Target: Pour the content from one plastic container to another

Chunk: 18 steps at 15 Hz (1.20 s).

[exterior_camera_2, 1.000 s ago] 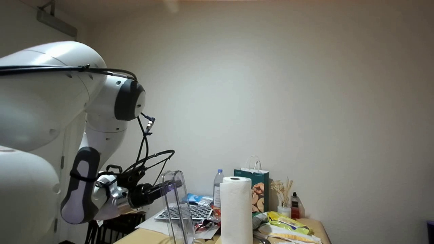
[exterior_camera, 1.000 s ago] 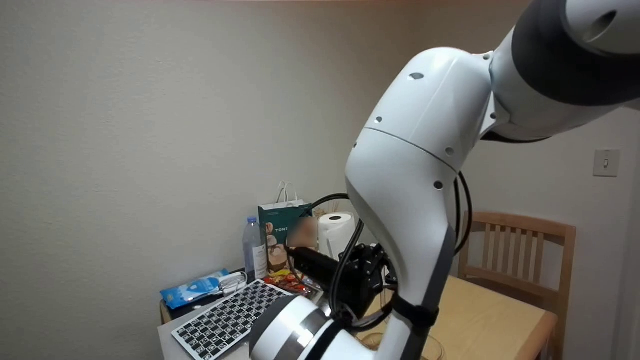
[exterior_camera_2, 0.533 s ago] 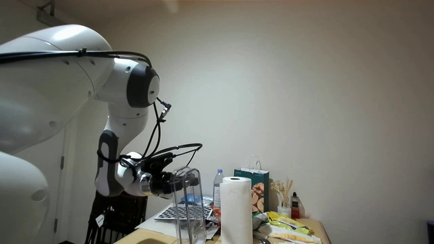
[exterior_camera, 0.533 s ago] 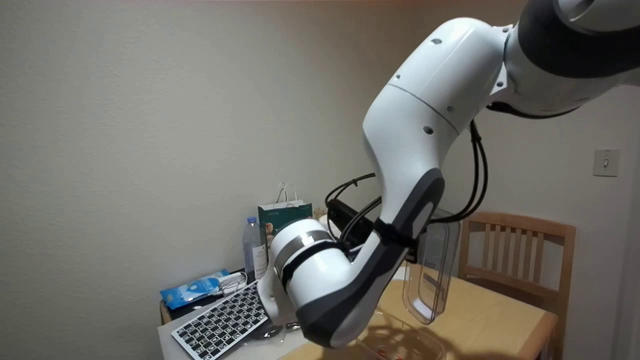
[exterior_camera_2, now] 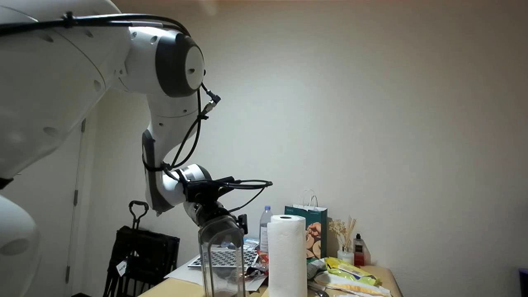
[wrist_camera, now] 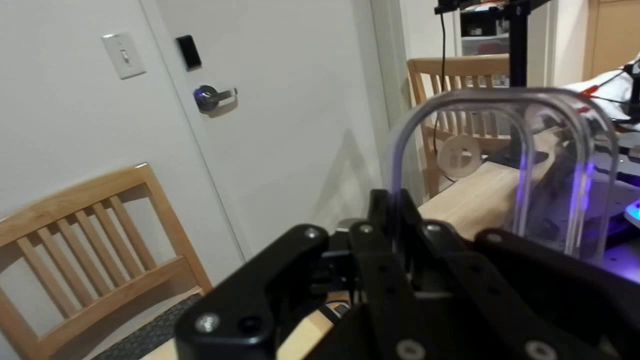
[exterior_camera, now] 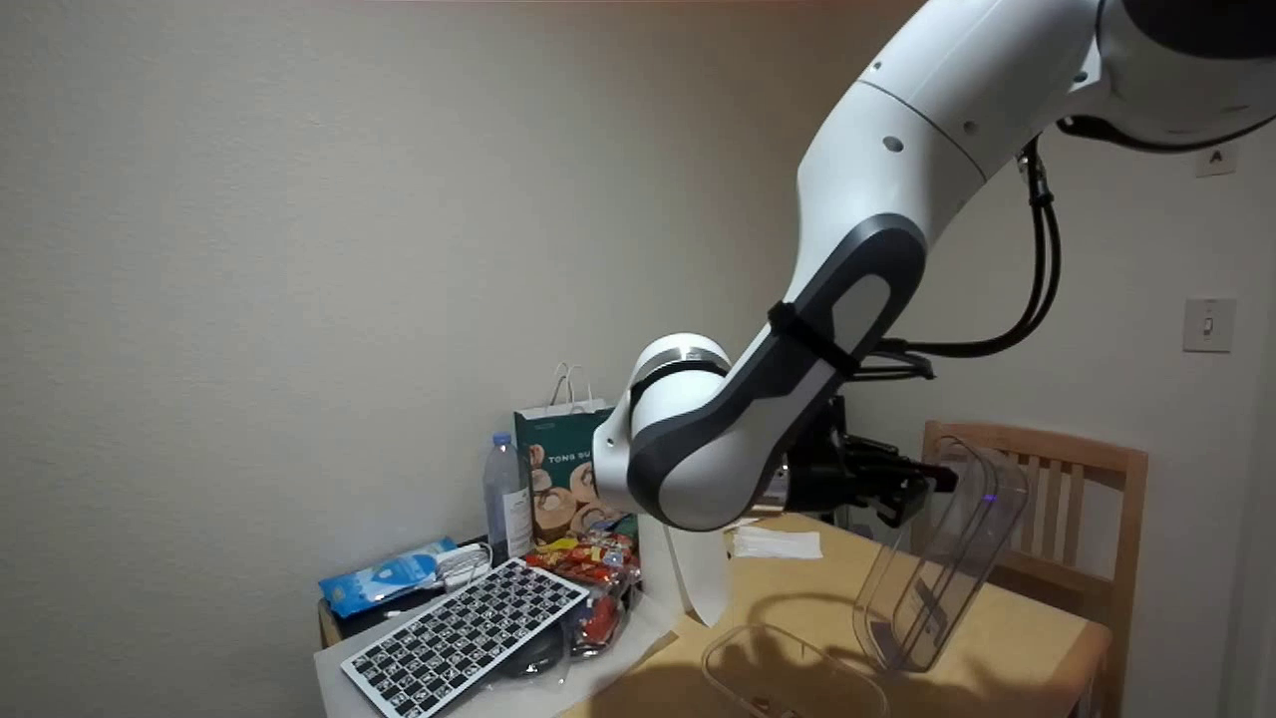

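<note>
Operated from a distance, my white robot arm [exterior_camera: 837, 289] stretches in from the right above a wooden table [exterior_camera: 1047, 628]. A tall clear container [exterior_camera: 945, 560] is held tilted over the table's right side, its long axis sloping down to the left. Just left of that lower end, a second clear container [exterior_camera: 797, 670] lies on the table, apparently nearer. Beside, rather than above, is what counts: any pour, I judge, calls for bringing the raised container left before I tip it further. My gripper [wrist_camera: 394, 204] pinches the raised container's wall near its rounded upper end, in the wrist view. Smallest of all, reddish bits [exterior_camera: 764, 704] show in the second container, possibly content already poured; I cannot be sure. That container is cut off on its near side. Clear plastic leaves me unable to tell which face of the raised one is open, whether it carries anything, or whether its foot touches the table.
</note>
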Each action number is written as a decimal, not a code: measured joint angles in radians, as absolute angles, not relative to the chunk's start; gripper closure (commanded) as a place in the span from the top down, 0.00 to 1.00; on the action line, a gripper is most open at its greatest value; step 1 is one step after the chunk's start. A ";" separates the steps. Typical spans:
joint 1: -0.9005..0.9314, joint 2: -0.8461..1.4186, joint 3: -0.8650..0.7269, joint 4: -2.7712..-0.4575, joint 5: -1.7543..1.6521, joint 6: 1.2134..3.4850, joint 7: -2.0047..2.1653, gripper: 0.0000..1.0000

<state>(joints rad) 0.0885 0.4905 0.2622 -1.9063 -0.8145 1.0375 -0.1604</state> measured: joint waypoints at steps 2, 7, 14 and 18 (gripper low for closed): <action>0.079 0.480 0.257 -1.926 -0.795 1.053 -0.146 0.06; 0.114 0.482 0.228 -1.929 -0.894 1.098 -0.134 0.05; 0.091 0.469 0.147 -1.980 -1.030 1.322 0.026 0.05; 0.038 0.465 0.114 -2.020 -0.940 1.484 0.088 0.07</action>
<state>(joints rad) 0.0382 0.4650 0.1140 -2.0196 -0.9398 1.4837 0.0884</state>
